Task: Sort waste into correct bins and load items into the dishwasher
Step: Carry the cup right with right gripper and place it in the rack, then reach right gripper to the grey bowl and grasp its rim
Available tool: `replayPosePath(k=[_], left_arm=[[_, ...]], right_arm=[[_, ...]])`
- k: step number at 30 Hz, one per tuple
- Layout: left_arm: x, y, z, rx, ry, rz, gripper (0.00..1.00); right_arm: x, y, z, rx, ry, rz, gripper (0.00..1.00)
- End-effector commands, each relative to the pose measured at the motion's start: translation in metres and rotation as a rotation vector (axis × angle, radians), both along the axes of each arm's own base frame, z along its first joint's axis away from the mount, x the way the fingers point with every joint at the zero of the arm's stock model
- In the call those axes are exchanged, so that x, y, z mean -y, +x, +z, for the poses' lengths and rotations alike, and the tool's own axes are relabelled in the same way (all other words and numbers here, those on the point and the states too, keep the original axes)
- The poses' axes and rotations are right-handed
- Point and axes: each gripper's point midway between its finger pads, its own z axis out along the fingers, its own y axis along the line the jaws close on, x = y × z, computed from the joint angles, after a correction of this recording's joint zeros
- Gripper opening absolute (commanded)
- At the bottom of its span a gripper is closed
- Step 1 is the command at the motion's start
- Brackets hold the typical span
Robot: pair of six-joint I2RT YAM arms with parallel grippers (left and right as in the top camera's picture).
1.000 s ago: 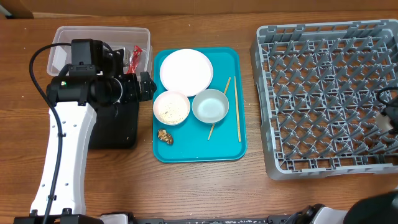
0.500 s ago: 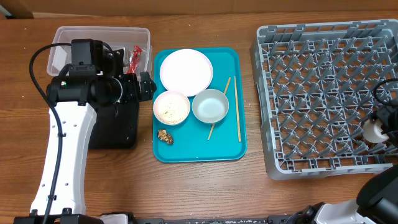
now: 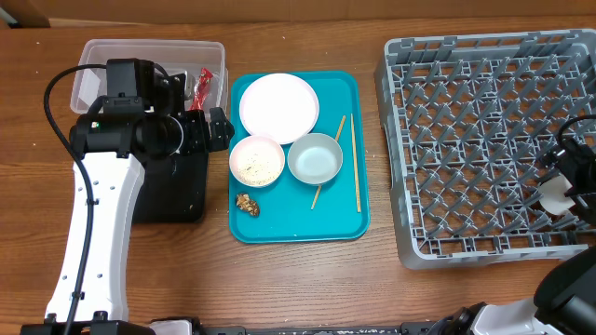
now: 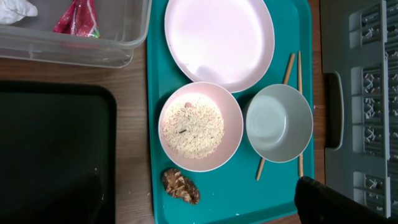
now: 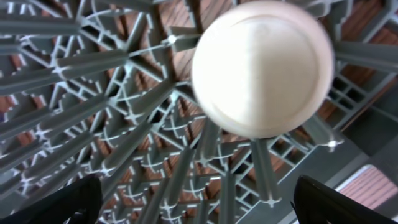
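A: What takes up the most room on the surface [image 3: 307,279]?

B: The grey dish rack [image 3: 484,140], on the right. Left of it is the teal serving tray [image 3: 340,223]. Further left are the clear tub [image 3: 154,44] and, just in front of it, the black tray [image 4: 56,155].

A: And on the teal tray?

B: The white plate [image 3: 278,107] is at the back. In front of it are two bowls, touching side by side: the pinkish bowl [image 3: 257,160] holds rice grains [image 4: 193,126], and the grey bowl [image 3: 315,158] is bare inside. The chopsticks [image 3: 357,167] lie along the right side, one slanting under the grey bowl's rim. The brown lump [image 3: 247,203] sits near the front left corner.

A: Where's the cup?

B: The small white cup [image 5: 261,68] is in the rack among the pegs, near the front right corner, with a round face toward the wrist camera.

A: Are the right fingers [image 5: 339,202] holding it?

B: No. They are spread wide to either side, clear of the cup and gripping nothing.

A: And the left fingers [image 4: 348,205]?

B: Fully apart and empty, above the tray's left edge.

A: The tub?

B: It holds a red wrapper [image 4: 78,17] and a white paper scrap [image 4: 15,7].
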Motion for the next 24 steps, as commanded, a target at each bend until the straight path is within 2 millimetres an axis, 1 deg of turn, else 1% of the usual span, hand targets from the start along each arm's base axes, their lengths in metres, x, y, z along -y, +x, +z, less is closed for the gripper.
replayPosePath(k=[1, 3, 5, 6, 7, 8, 9, 10, 11, 12, 15, 17, 18, 19, 20, 21, 22, 24], left_arm=[[0.0, 0.0, 0.003, 0.012, 0.018, -0.021, 1.0], [0.0, 0.0, 0.003, 0.012, 0.018, -0.021, 1.0], [-0.001, 0.0, 0.003, 0.012, 0.019, -0.02, 1.0], [-0.001, 0.0, 0.003, 0.012, 0.022, -0.019, 1.0], [-0.002, 0.0, 0.002, 0.012, 0.024, -0.018, 1.0], [-0.002, 0.0, 0.002, 0.012, 0.026, -0.017, 1.0], [-0.003, 0.0, 0.002, 0.012, 0.029, -0.015, 1.0], [-0.004, 0.001, 0.002, 0.011, 0.037, -0.011, 1.0], [-0.005, 0.001, 0.001, 0.01, 0.044, -0.008, 1.0], [-0.005, 0.0, 0.001, 0.009, 0.045, -0.007, 1.0], [-0.011, -0.001, -0.001, 0.0, 0.075, 0.009, 1.0], [-0.02, -0.002, -0.004, -0.019, 0.111, 0.057, 1.0], [-0.028, -0.004, -0.007, -0.038, 0.137, 0.109, 1.0], [-0.037, -0.006, -0.009, -0.058, 0.167, 0.167, 1.0], [-0.047, -0.009, -0.012, -0.083, 0.201, 0.231, 1.0], [-0.056, -0.014, -0.014, -0.104, 0.234, 0.282, 1.0], [-0.059, -0.015, -0.014, -0.112, 0.247, 0.302, 1.0], [-0.063, -0.019, -0.016, -0.128, 0.266, 0.318, 1.0]], right_arm=[[-0.007, 0.019, 0.034, 0.124, -0.011, 0.032, 1.0], [-0.018, 0.031, 0.055, 0.199, -0.023, 0.096, 1.0], [-0.038, 0.048, 0.082, 0.299, -0.033, 0.201, 1.0], [-0.063, 0.062, 0.102, 0.383, -0.038, 0.314, 1.0], [-0.08, 0.071, 0.113, 0.433, -0.036, 0.385, 1.0], [-0.095, 0.077, 0.119, 0.468, -0.031, 0.441, 1.0], [-0.117, 0.085, 0.125, 0.501, -0.022, 0.514, 1.0], [-0.133, 0.09, 0.127, 0.515, -0.014, 0.56, 1.0], [-0.154, 0.095, 0.128, 0.526, -0.007, 0.62, 1.0], [-0.171, 0.099, 0.126, 0.528, 0.001, 0.668, 1.0], [-0.233, 0.109, 0.12, 0.538, 0.042, 0.827, 1.0], [-0.264, 0.112, 0.11, 0.521, 0.059, 0.905, 1.0], [-0.278, 0.113, 0.102, 0.496, 0.057, 0.918, 1.0], [-0.286, 0.115, 0.095, 0.469, 0.05, 0.912, 1.0], [-0.296, 0.116, 0.086, 0.438, 0.046, 0.905, 0.99], [-0.31, 0.116, 0.074, 0.404, 0.05, 0.913, 0.98], [-0.319, 0.116, 0.067, 0.388, 0.058, 0.928, 0.97], [-0.342, 0.115, 0.044, 0.332, 0.078, 0.962, 0.94]])
